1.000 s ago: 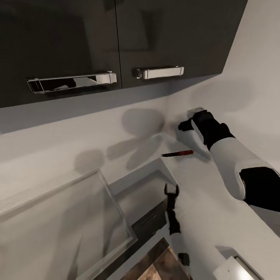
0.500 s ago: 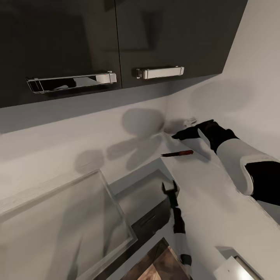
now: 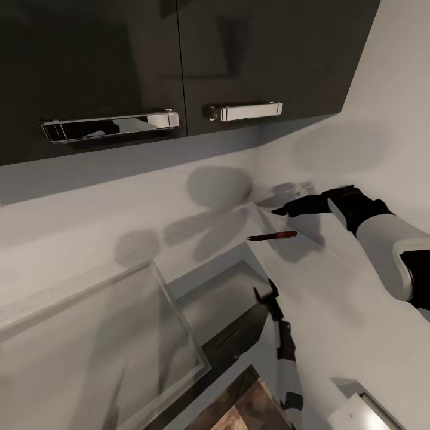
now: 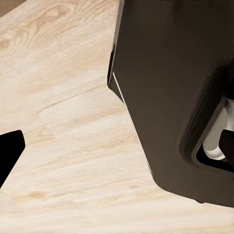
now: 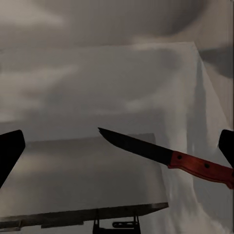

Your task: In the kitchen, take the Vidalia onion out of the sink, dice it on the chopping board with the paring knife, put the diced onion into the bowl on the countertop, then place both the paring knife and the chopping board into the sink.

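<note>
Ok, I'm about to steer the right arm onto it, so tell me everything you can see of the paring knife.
The paring knife is small and slim, with a red handle showing two dark rivets and a dark pointed blade. It lies flat on the grey countertop, just past the sink's far corner. Nothing grips it: the right gripper hovers beyond the handle end, fingers spread.

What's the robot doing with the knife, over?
Right gripper open, above paring knife. Knife flat on countertop. Left gripper open, low.
</note>
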